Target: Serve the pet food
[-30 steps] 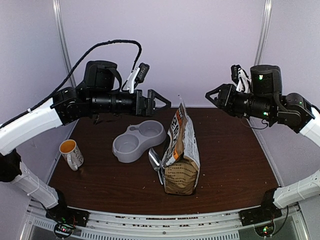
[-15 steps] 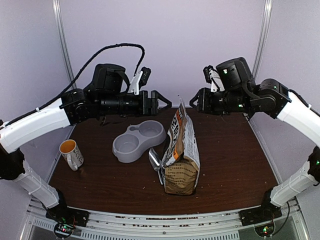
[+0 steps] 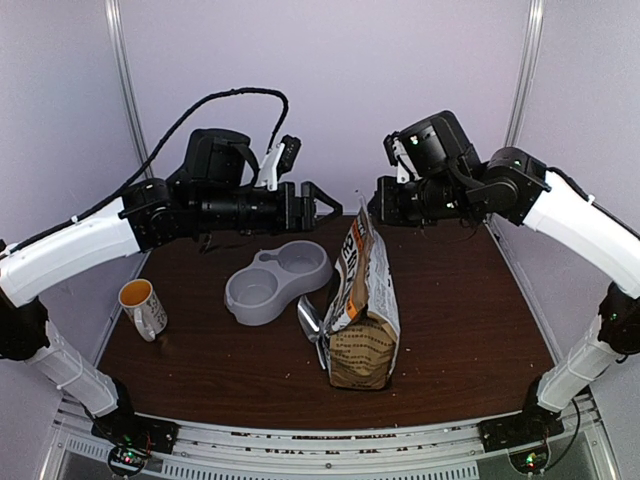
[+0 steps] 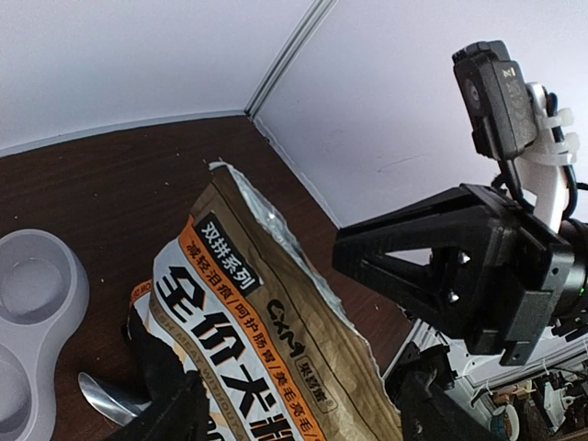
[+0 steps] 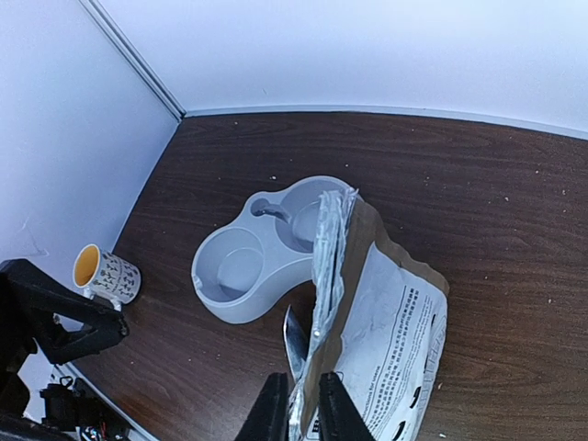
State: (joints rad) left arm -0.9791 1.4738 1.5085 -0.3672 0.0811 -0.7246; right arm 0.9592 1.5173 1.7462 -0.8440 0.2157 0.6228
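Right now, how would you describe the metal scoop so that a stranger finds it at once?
On the dark wooden table, find the tall brown dog food bag standing near the middle. The metal scoop lies at its foot, on the side facing the grey double bowl; it is the only shiny metal thing.

Dog food bag (image 3: 362, 315) upright, centre of table (image 3: 460, 330). Double bowl (image 3: 277, 281) left of bag, slightly behind, apart. Scoop (image 3: 310, 322) just beside bag's left side, maybe touching. Mug (image 3: 143, 307) far left, near table edge.
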